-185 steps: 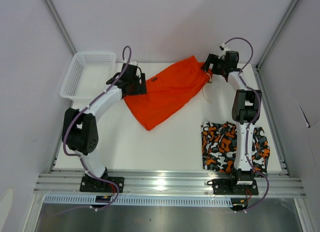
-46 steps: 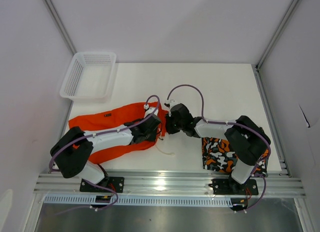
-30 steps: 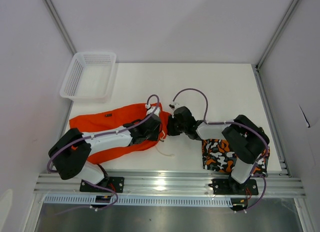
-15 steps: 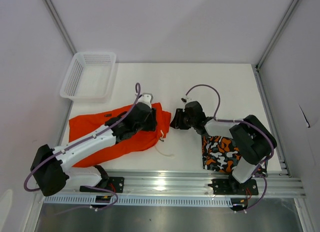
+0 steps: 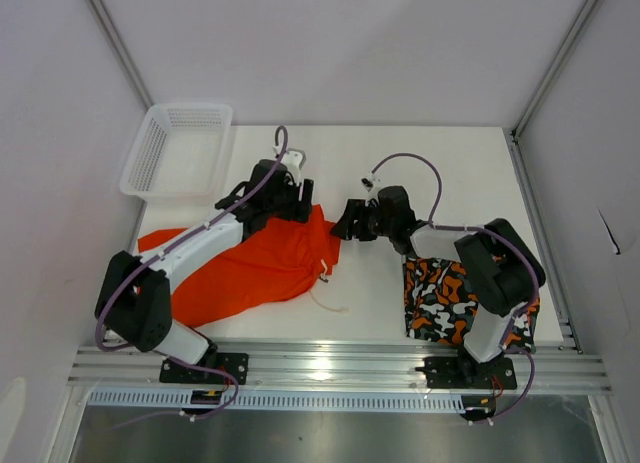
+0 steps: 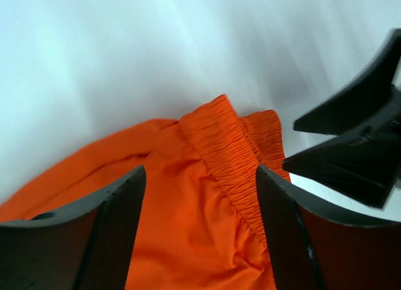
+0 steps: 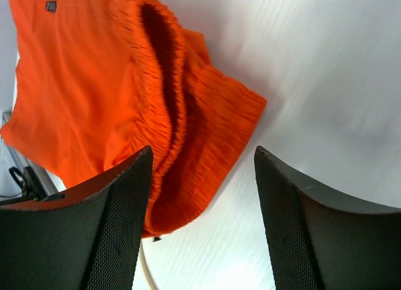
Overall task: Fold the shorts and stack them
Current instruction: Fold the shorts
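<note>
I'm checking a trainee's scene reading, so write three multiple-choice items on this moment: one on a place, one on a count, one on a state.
1. Where on the table is the white basket? A far left corner; B near right corner; C centre.
2. How many pairs of shorts lie on the table? A one; B two; C three.
3. How is the right gripper? A shut and empty; B open near the orange shorts' waistband; C shut on the basket.
Key: 1 A, it stands at the far left corner. 2 B, orange shorts plus patterned shorts. 3 B, its fingers stand apart, nothing between them.
</note>
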Action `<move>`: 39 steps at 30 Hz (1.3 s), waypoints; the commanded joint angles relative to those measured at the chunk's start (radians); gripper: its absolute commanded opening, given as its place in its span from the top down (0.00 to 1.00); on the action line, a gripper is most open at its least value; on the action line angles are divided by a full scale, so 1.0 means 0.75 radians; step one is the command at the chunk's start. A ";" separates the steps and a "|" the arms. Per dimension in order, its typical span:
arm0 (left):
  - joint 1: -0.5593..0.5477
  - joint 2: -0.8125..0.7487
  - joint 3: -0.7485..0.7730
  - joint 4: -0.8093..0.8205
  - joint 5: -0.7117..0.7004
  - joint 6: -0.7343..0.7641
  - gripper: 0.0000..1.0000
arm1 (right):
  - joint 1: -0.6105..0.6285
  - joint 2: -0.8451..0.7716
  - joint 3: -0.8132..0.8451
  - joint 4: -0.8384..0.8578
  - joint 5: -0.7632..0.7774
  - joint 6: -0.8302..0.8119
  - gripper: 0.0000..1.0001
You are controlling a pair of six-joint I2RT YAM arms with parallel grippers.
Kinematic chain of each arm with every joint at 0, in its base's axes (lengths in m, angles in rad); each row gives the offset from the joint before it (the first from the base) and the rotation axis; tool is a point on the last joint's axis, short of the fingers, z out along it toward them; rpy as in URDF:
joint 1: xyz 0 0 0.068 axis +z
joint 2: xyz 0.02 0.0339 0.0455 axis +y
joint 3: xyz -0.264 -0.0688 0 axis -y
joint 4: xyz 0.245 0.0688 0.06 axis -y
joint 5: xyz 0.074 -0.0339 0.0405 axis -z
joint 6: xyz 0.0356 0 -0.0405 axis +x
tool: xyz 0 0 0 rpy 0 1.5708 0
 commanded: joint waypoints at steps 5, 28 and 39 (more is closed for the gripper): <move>0.099 0.149 0.125 0.154 0.333 0.306 0.25 | -0.087 0.184 0.063 0.221 -0.250 -0.031 0.33; 0.238 0.411 0.166 0.232 0.820 0.449 0.44 | -0.085 0.442 0.294 0.157 -0.293 -0.066 0.60; 0.238 0.482 0.209 0.191 0.845 0.462 0.47 | -0.062 0.411 0.292 0.182 -0.307 -0.005 0.89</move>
